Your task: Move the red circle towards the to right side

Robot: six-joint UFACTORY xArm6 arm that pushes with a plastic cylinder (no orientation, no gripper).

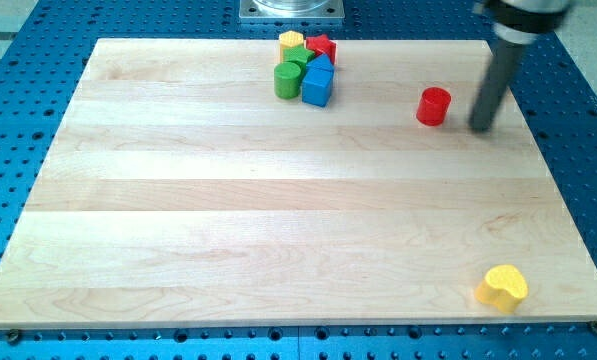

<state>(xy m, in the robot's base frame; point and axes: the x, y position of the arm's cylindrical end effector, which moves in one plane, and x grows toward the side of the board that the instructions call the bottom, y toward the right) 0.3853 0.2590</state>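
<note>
The work surface is a pale wooden board (278, 220) of light, straight-grained planks running from the view's left to the view's right, with faint seams between them. The board rests on a blue metal base plate (18, 130) perforated with a regular grid of small holes; the plate shows along all four sides of the board. At the view's top centre, a grey metal mounting plate (292, 10) sits just beyond the board's far edge. Lighting is even and diffuse, producing only soft, short shadows on the wood.
</note>
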